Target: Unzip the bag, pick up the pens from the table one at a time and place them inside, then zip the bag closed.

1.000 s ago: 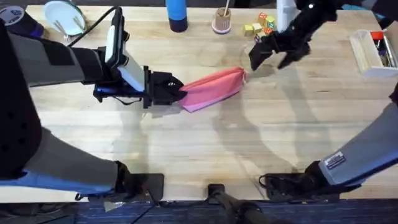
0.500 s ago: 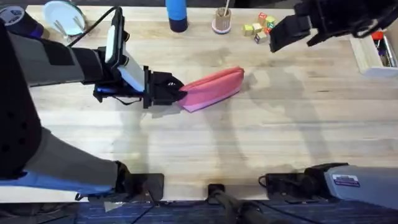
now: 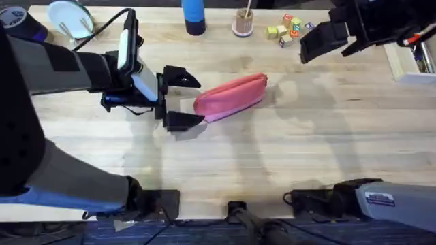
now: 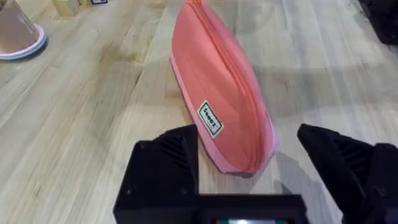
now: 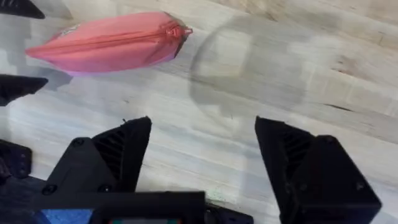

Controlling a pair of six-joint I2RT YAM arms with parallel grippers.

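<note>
Overhead, the table (image 3: 272, 156) is seen as a pale plank surface spanning nearly the whole frame. The left arm is seen reaching in from the left edge toward frame centre, and the left gripper (image 3: 182, 99) is found left of centre with its jaws spread wide and nothing held; one black finger lies above and one below the left tip of the bag (image 3: 230, 97), with a gap visible only at the upper finger, but no grip is recorded. In the left wrist view the left gripper (image 4: 261, 163) is shown with both fingers flanking the near end of the bag (image 4: 217, 93), which lies flat on the wood, its zipper seam running along the top ridge and a small white label visible on its side. The zipper is seen drawn to the far end in the right wrist view, where the bag (image 5: 106, 42) sits at the upper left and the right gripper (image 5: 202, 149) is shown wide open and empty above bare wood. Overhead, the right gripper (image 3: 325, 39) is placed at the upper right, well apart from the bag. Along the top edge are noted a blue bottle (image 3: 193, 15), a small round cup (image 3: 242, 24) holding a stick, and coloured blocks (image 3: 286, 30).
</note>
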